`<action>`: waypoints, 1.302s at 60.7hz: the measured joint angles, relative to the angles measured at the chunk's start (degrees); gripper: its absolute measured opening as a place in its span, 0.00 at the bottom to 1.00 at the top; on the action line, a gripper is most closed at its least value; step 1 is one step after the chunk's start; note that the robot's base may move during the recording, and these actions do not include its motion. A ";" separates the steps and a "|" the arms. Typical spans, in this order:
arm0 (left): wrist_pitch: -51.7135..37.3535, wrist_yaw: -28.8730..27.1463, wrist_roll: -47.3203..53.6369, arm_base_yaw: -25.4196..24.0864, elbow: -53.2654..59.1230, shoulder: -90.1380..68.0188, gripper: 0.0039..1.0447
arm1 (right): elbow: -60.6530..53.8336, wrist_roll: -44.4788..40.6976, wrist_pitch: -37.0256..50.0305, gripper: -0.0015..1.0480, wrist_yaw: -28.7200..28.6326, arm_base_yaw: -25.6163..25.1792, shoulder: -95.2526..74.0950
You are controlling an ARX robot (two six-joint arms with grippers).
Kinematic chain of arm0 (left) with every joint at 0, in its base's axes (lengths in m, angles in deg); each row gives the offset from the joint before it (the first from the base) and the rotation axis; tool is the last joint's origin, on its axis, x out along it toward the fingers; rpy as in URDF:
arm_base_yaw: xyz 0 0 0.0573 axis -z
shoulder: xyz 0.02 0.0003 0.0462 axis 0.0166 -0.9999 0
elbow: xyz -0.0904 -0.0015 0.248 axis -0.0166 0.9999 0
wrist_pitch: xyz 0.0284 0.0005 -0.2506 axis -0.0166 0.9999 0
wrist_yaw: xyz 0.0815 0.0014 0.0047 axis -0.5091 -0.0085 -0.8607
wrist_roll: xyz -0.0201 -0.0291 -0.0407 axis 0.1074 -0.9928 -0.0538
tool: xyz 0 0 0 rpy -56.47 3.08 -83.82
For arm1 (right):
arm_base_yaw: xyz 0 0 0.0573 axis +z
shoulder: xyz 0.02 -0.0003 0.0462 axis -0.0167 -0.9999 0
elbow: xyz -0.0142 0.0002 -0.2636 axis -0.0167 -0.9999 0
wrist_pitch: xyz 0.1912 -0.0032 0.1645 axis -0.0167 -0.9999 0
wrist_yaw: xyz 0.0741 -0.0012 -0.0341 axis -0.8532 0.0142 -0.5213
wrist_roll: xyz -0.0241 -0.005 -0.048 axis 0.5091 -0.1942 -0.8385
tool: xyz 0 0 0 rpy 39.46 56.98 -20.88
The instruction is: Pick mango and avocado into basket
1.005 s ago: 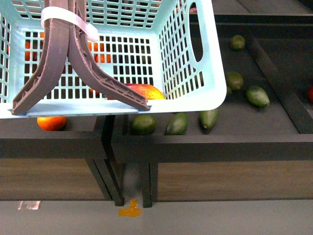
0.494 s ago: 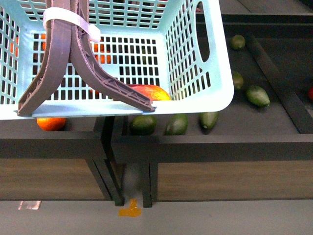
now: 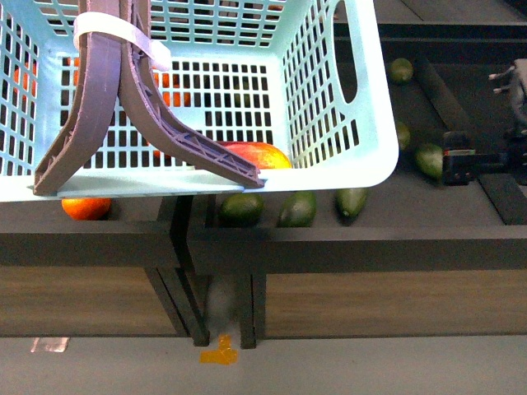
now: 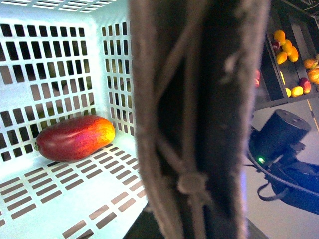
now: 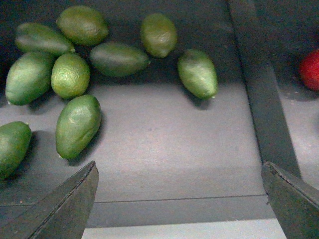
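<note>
Halfway there: the mango [image 4: 75,137] lies in the basket [image 3: 329,177], well apart from the right gripper [image 5: 178,172], whose jaws hang spread and empty. The nearest avocado [image 5: 77,125] waits just ahead of one tip. The left gripper holds the basket up by its handle.

place: grocery produce aisle
evidence: basket [image 3: 362,164]; loose avocados [image 5: 77,124] in bin [image 5: 164,149] under right gripper [image 5: 179,196]; fruit shelves [image 4: 269,79]
</note>
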 joint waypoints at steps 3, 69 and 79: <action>0.00 -0.02 0.04 0.00 0.00 0.00 0.05 | 4.33 -0.22 -1.44 0.93 -0.48 1.25 -4.11; 0.00 -0.07 0.02 -0.02 0.00 0.00 0.05 | 44.94 2.75 -15.82 0.93 1.31 9.97 -37.99; 0.00 -0.04 0.02 0.00 0.00 0.00 0.05 | 46.34 2.95 -15.98 0.93 2.43 9.90 -38.91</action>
